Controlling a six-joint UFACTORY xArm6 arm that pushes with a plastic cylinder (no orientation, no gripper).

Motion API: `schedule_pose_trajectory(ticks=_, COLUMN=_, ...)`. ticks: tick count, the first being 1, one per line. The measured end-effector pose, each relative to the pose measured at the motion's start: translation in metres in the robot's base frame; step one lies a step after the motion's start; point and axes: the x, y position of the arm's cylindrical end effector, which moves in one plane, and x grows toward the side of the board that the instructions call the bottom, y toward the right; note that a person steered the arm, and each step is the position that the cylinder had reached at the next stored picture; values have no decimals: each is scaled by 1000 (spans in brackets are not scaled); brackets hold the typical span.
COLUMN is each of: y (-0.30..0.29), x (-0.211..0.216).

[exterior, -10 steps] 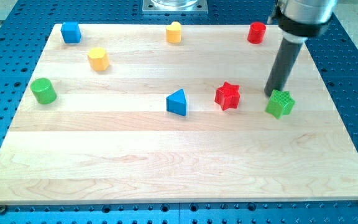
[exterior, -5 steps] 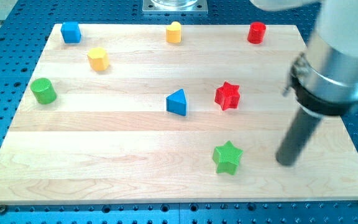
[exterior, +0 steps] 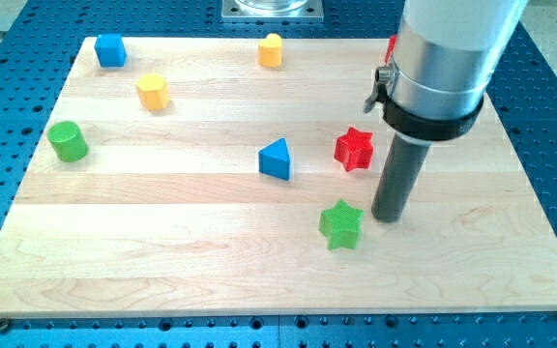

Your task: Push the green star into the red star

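The green star (exterior: 340, 224) lies on the wooden board toward the view's bottom, right of the middle. The red star (exterior: 354, 149) lies above it, a little to the right. My tip (exterior: 387, 217) rests on the board just right of the green star and below-right of the red star, with a small gap to the green star. The arm's grey body rises from the rod toward the view's top right.
A blue triangle (exterior: 276, 159) lies left of the red star. A green cylinder (exterior: 67, 141), a yellow block (exterior: 152, 92), a blue block (exterior: 110, 49) and a yellow block (exterior: 271, 49) lie further left and up. A red cylinder (exterior: 392, 45) is mostly hidden behind the arm.
The green star went from right of the red star down and left to below it. My tip went down the right side, then left to beside the green star.
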Motion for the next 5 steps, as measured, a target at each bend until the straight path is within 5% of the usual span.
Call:
schedule_pose_trajectory(ticks=3, y=-54, x=57)
schedule_pose_trajectory(ticks=4, y=-63, x=-1)
schedule_pose_trajectory(ticks=5, y=-1, x=-56)
